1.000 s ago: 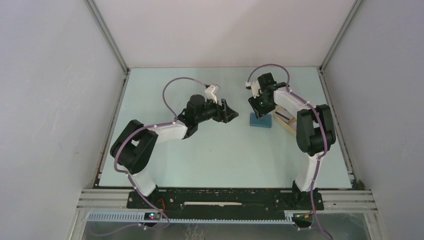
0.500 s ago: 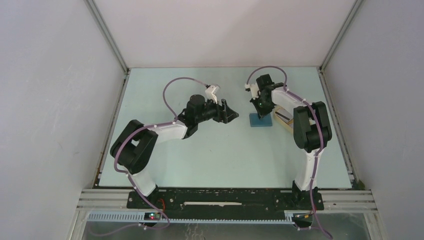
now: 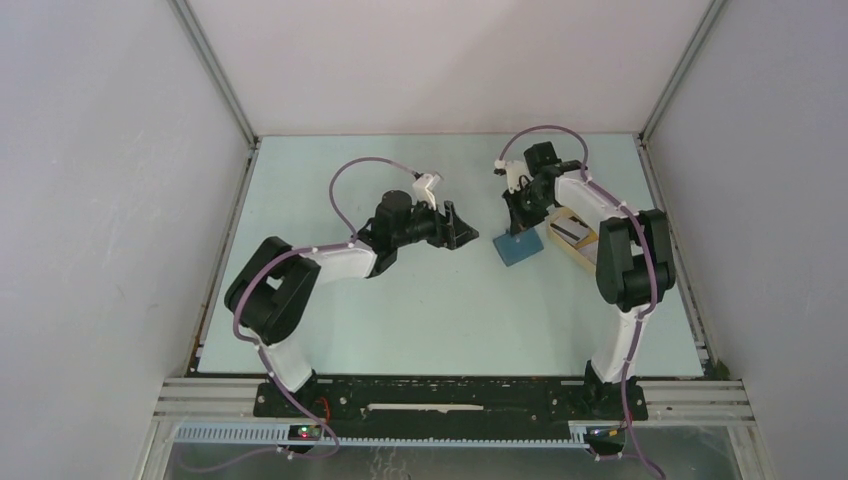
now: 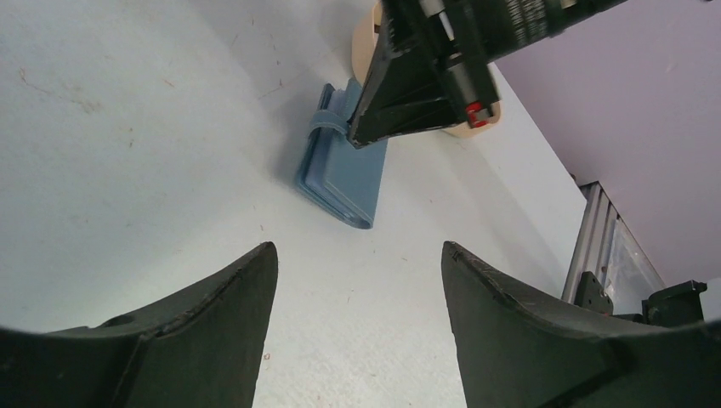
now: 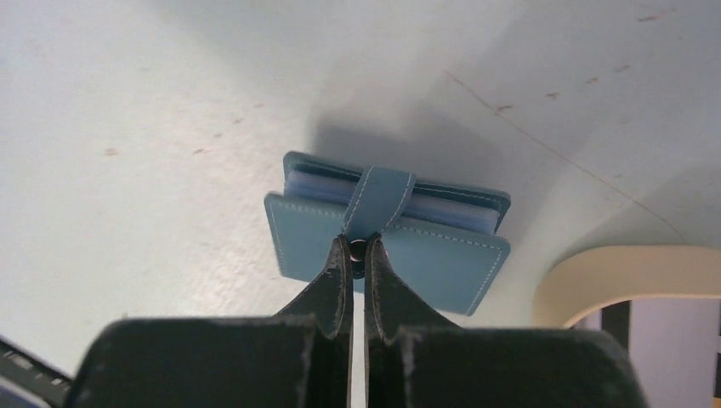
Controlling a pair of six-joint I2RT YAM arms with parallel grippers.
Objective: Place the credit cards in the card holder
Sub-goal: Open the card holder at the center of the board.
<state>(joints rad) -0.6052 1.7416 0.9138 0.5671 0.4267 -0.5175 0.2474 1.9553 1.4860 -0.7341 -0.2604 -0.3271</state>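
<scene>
Right hand (image 5: pixel 358 253) pinched card holder (image 5: pixel 442 255) at its snap strap.
Left hand (image 4: pixel 357 251) hovered spread above counter (image 4: pixel 127 170); beige tray (image 5: pixel 629 272) beside holder.

Top cam: fixed, high, behind the arm bases. It looks down on the whole table (image 3: pixel 420 300), far wall at the frame top. Left wrist cam: low, behind the left gripper (image 4: pixel 357 248), faces right across the table. Right wrist cam: behind the right gripper (image 5: pixel 357 246), very close, aimed down at the card holder (image 5: pixel 387 242). All three views share the card holder and the beige tray (image 5: pixel 629 263).
</scene>
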